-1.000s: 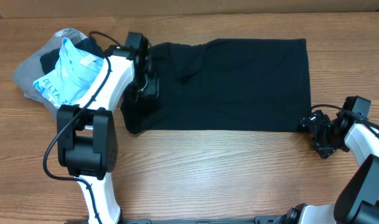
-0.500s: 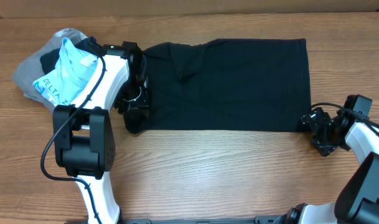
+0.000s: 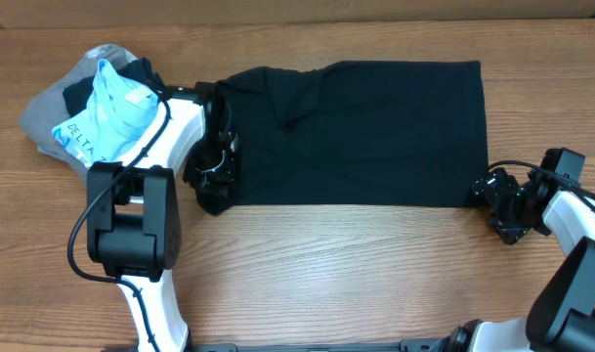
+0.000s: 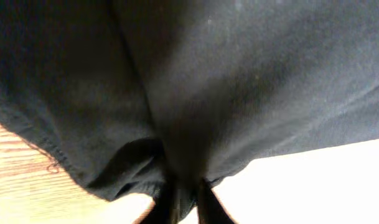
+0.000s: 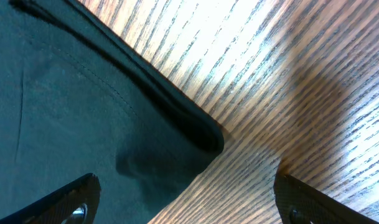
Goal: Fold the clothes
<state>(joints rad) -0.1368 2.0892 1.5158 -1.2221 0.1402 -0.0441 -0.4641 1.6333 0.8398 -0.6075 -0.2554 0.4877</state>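
Note:
The black shirt (image 3: pixel 365 132) lies spread as a wide rectangle across the back middle of the wooden table. My left gripper (image 3: pixel 211 188) is at its near left corner, shut on a bunched fold of the black fabric (image 4: pixel 208 81), which runs down between the two dark fingers (image 4: pixel 167 208). My right gripper (image 3: pixel 494 200) sits at the shirt's near right corner and is open. In the right wrist view, one finger (image 5: pixel 65 199) is over the shirt's corner (image 5: pixel 71 112) and the other over bare wood, with nothing gripped.
A heap of a light blue lettered shirt (image 3: pixel 106 108) and a grey garment (image 3: pixel 43 122) lies at the back left, just beside my left arm. Bare wooden table (image 3: pixel 326 274) runs along the front. A black cable (image 3: pixel 517 168) loops over my right wrist.
My left gripper has slid toward the table's front along the shirt's left edge and has shut on the fabric at the corner. My right gripper has barely moved.

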